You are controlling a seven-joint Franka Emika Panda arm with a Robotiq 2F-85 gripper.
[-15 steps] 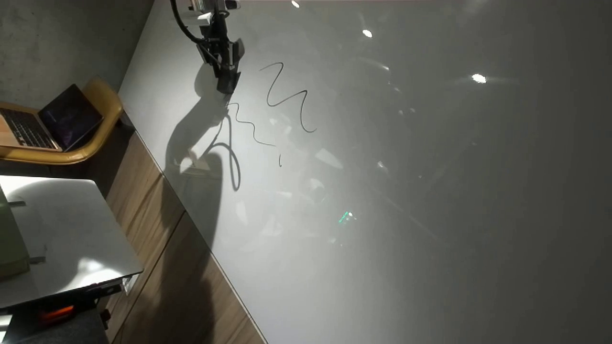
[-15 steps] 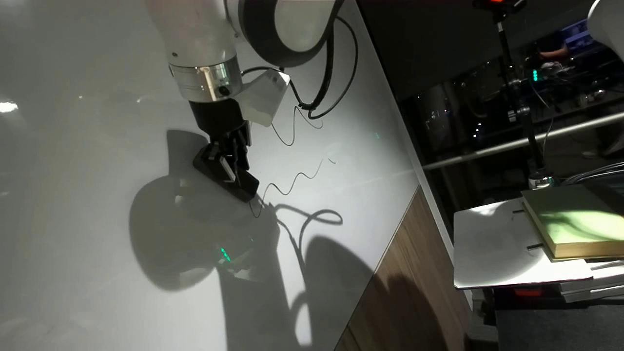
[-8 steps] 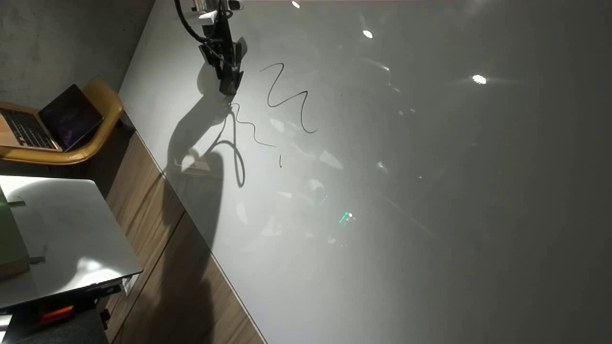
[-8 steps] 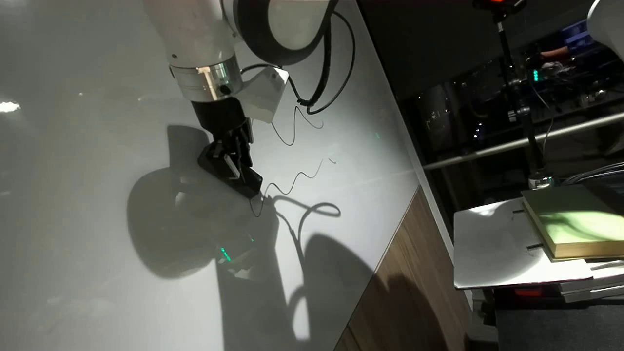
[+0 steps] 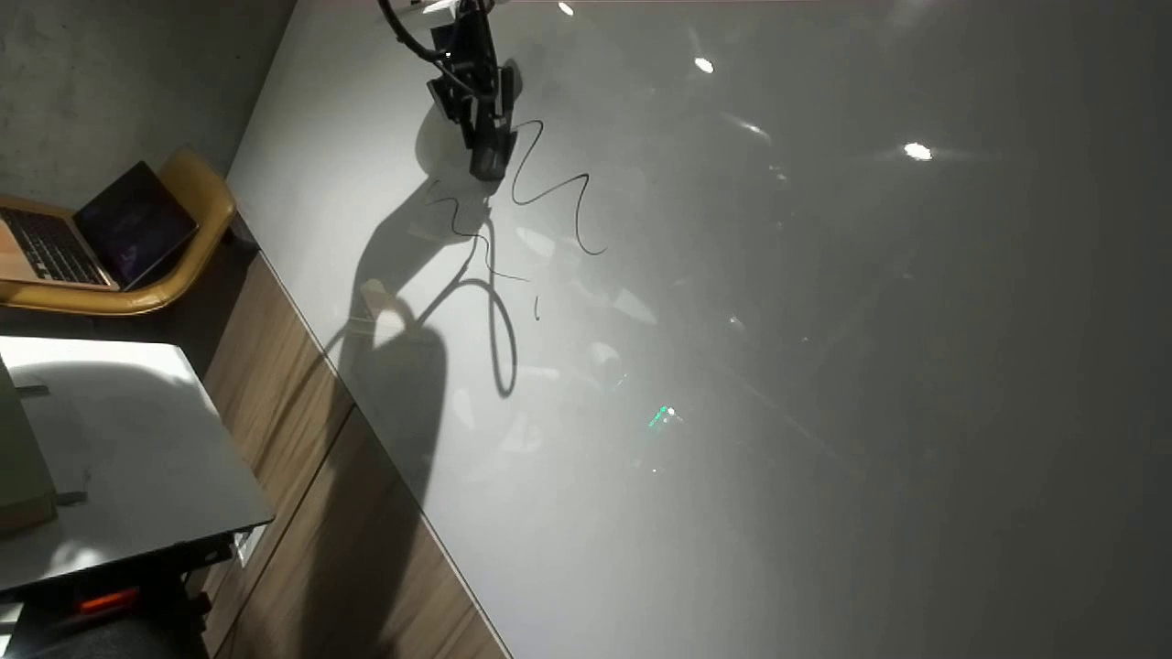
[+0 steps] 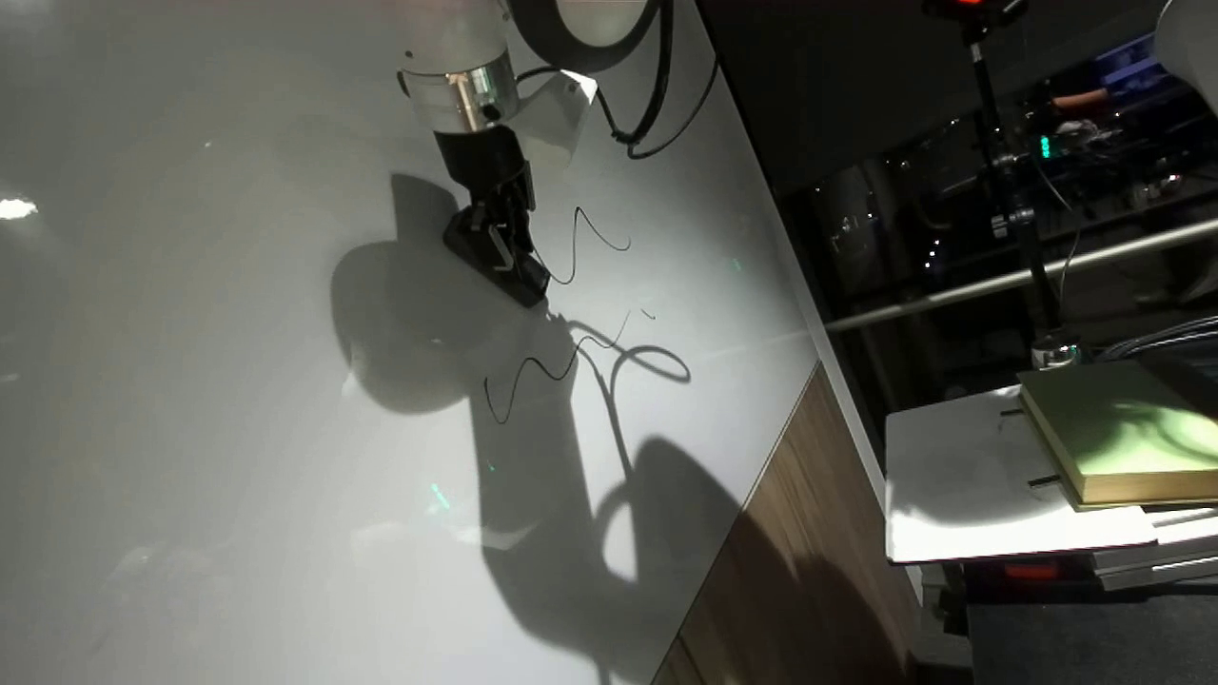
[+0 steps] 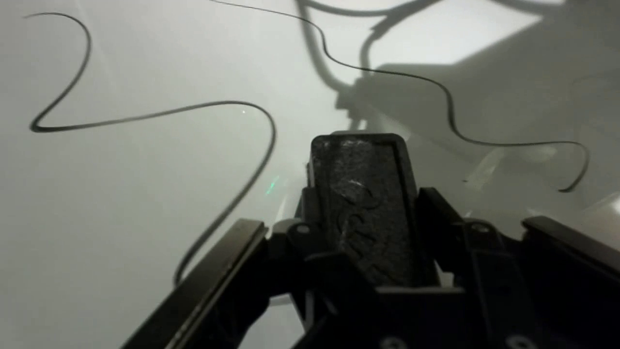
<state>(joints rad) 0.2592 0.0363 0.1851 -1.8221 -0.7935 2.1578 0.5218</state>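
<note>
2 fingers (image 7: 438,225) grip 1 blk block (image 7: 365,203) nr 2 squiggles (image 7: 160,114).

Both exterior views face the same squiggles (image 5: 549,190) from farther back; the wrist view looks close along the pincer (image 7: 367,208).

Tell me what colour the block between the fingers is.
The block is black, showing best in the wrist view.

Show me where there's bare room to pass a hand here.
Widest: the white surface right of the larger squiggle in an exterior view, bare but for reflections. Narrower: the partly shadowed strip between the smaller squiggle and wood panels. Crowded: around the gripper holding the black block, near both squiggles.
</note>
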